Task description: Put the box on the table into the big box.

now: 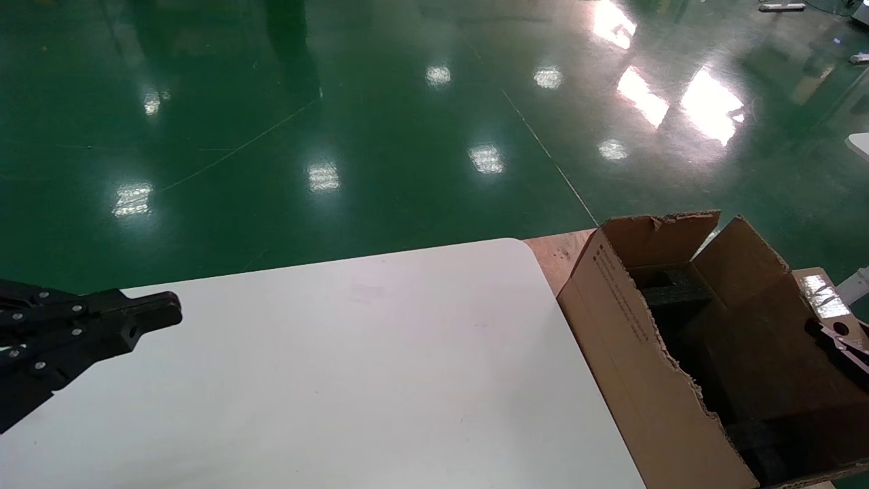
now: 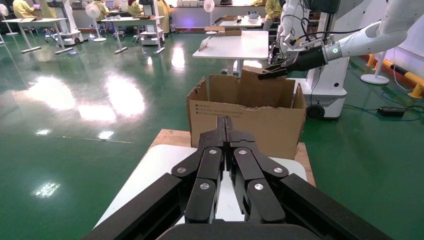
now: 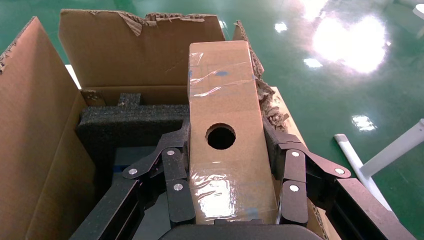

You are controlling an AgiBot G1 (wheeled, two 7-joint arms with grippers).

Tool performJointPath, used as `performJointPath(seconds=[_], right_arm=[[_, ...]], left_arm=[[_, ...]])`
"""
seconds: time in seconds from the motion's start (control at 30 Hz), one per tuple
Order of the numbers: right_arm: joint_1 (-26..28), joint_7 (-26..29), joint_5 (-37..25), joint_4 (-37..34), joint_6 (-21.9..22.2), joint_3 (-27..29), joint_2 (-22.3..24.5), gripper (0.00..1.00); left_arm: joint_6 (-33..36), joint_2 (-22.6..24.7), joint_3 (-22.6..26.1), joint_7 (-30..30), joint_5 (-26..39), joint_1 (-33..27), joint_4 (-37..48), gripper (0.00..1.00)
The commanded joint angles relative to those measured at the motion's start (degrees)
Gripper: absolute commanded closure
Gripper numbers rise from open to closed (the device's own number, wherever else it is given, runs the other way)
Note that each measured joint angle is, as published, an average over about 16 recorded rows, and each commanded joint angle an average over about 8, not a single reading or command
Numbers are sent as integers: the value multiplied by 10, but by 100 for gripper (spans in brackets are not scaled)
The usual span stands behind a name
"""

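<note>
Head view: we see the white tabletop (image 1: 353,367) w/ nothing of the task lying on it, and the left gripper (image 1: 159,314) reaching in over its near left edge, fingers pressed together, nothing between them. The big box (image 1: 638,360) sits just off the tabletop's right side on a wooden surface, its side touching or nearly touching the tabletop edge; flaps ragged, black print on the side facing the tabletop, black foam (image 1: 675,292) inside. At the far right rim of the carton we catch the box (image 1: 825,299), glossy tape catching light, w/ the right gripper (image 1: 838,343) dark around it. Left wrist view: left gripper (image 2: 227,125) clenched on nothing, tips meeting, pointed across the tabletop (image 2: 150,170) toward the big box (image 2: 247,125); beyond it the right gripper (image 2: 272,71) holds the box over the carton's top edge. Right wrist view: right gripper (image 3: 227,145) clamped on the box (image 3: 225,115), 1 finger on each long side, the round black hole facing the camera, tape shiny near the base. The box hangs above the open big box (image 3: 35,125), over foam (image 3: 125,127), close to the torn wall; we can't tell if it touches that wall.
</note>
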Motion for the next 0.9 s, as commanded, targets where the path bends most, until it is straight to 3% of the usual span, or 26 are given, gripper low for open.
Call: performJointPath(seconds=[0.03, 0.9], right_arm=[[-1, 1, 0, -2, 0, 0, 0, 0], [6, 0, -6, -1, -6, 4, -2, 0]], left_arm=[[0, 0, 0, 0, 0, 0, 0, 0], [0, 0, 0, 0, 0, 0, 0, 0]])
